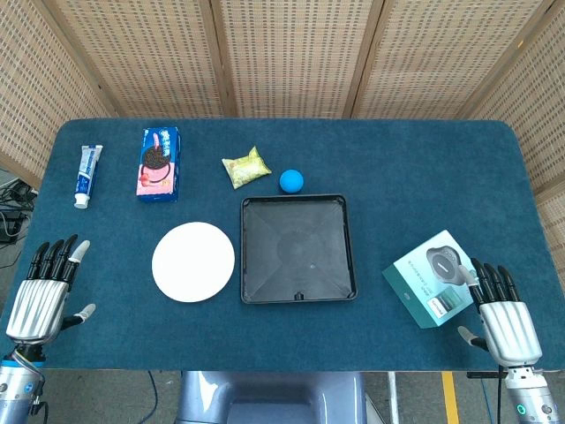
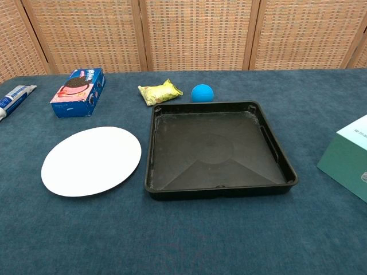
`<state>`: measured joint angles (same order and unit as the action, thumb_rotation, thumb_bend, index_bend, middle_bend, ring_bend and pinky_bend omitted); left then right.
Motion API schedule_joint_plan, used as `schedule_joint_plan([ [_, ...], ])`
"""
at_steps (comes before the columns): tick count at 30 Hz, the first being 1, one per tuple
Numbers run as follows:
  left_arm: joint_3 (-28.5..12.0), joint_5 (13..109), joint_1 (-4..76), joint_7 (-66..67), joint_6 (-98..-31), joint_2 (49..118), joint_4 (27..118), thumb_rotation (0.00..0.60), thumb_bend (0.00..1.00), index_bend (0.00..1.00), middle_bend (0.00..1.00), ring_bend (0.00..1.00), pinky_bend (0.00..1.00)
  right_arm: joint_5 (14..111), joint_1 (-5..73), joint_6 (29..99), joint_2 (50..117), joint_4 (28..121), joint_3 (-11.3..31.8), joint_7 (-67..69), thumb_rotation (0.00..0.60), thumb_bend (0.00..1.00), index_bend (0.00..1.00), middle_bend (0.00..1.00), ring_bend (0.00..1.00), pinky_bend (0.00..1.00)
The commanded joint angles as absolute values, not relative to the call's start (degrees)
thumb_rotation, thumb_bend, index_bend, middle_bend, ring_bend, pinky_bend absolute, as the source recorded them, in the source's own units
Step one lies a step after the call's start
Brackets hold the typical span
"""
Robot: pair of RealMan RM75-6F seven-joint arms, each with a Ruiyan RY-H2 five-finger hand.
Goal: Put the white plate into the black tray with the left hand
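Observation:
The round white plate (image 1: 193,261) (image 2: 92,160) lies flat on the blue table, just left of the square black tray (image 1: 297,289) (image 2: 206,186), which holds nothing. My left hand (image 1: 42,293) hovers at the table's front left corner, well left of the plate, fingers extended and apart, holding nothing. My right hand (image 1: 503,314) is at the front right corner, also open and empty, beside a teal box. Neither hand appears in the chest view.
A toothpaste tube (image 1: 86,175), a blue cookie box (image 1: 158,163) (image 2: 78,92), a yellow snack packet (image 1: 245,167) (image 2: 160,92) and a blue ball (image 1: 291,181) (image 2: 202,93) lie behind the plate and tray. The teal box (image 1: 431,277) (image 2: 347,157) sits at the front right.

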<state>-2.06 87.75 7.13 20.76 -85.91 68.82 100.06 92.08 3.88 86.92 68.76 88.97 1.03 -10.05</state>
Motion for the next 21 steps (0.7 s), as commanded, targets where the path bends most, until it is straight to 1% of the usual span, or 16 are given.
schedule_joint_plan([
  [1, -2.1, 87.7, 7.2, 20.6, -85.8, 69.0, 99.8, 0.6, 0.06, 0.0, 0.0, 0.0, 0.0, 91.9, 3.9, 86.7, 68.8, 88.9, 1.0, -10.2, 0.6, 0.17, 0.05, 0.0, 0.0, 0.0],
  [14, -2.5, 88.0, 7.5, 19.4, -85.9, 70.3, 98.2, 0.6, 0.06, 0.0, 0.0, 0.0, 0.0, 91.9, 3.6, 87.3, 68.5, 89.1, 1.1, -9.7, 0.6, 0.17, 0.06, 0.0, 0.0, 0.0],
  [20, -2.5, 89.0, 8.4, 17.2, -85.2, 72.3, 94.7, 0.6, 0.07, 0.0, 0.0, 0.0, 0.0, 91.7, 3.6, 87.4, 68.3, 89.2, 1.2, -9.4, 0.6, 0.17, 0.06, 0.0, 0.0, 0.0],
  [21, -2.4, 89.3, 8.6, 16.9, -85.1, 72.8, 93.6, 0.6, 0.1, 0.0, 0.0, 0.0, 0.0, 91.8, 3.6, 87.4, 68.3, 89.2, 1.2, -9.5, 0.6, 0.17, 0.06, 0.0, 0.0, 0.0],
])
